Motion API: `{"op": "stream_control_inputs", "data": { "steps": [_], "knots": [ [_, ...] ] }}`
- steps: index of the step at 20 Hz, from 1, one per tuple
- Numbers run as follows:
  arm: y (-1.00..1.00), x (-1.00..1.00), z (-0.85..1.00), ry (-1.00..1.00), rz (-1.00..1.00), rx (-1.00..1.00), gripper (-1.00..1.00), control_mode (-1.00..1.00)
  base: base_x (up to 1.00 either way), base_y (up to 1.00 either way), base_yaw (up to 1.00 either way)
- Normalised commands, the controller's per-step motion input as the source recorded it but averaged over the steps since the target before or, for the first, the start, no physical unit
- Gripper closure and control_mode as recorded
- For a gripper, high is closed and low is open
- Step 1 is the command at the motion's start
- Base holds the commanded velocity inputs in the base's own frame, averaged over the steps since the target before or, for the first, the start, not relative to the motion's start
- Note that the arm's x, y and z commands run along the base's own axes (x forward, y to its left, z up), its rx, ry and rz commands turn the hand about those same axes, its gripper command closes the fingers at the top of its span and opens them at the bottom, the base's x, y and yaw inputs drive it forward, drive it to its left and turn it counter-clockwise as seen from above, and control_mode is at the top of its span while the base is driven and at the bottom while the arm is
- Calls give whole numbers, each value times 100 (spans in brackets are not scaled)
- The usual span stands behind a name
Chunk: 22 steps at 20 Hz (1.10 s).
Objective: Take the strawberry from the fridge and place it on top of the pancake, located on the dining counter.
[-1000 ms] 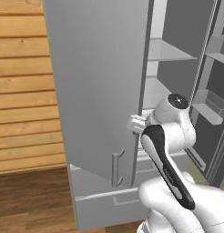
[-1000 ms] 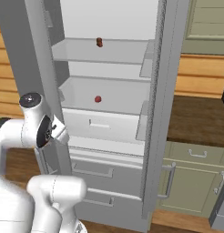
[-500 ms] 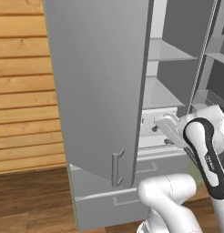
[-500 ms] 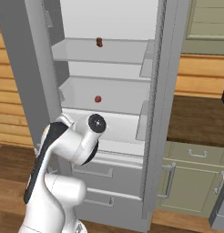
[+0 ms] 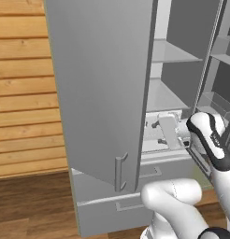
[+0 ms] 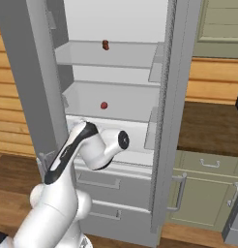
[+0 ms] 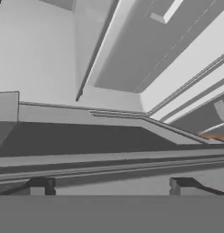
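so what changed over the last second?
The arm swung from beside the left door across into the open fridge; its end effector now sits open and empty at the lower shelf's front. Nothing was taken hold of. Both small red items stayed on their shelves, doors unmoved.

You are facing a wall [image 5: 23, 93] of light horizontal wood planks, running on behind both sides. A dark wood floor [image 5: 32, 205] is spreading below it. On your right, green panelled cabinets [image 6: 203, 193] are standing under a dark counter [image 6: 213, 126], with more cabinets [image 6: 220, 24] hanging above.
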Motion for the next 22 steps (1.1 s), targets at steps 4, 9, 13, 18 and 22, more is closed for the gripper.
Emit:
{"op": "stream_control_inputs", "data": {
  "steps": [4, 9, 13, 18, 22],
  "knots": [
    [31, 35, 0, 1, 0, 14, -100, -100, 0, 0, 0],
    [34, 8, 0, 0, 0, 8, -100, -100, 0, 0, 0],
    [48, -1, 0, 0, 2, 4, -100, -100, 0, 0, 0],
    [58, -30, 12, 0, 7, 0, -100, -100, 0, 0, 0],
    [53, -75, 16, 0, 9, 0, -100, -100, 0, 0, 0]
  ]
}}
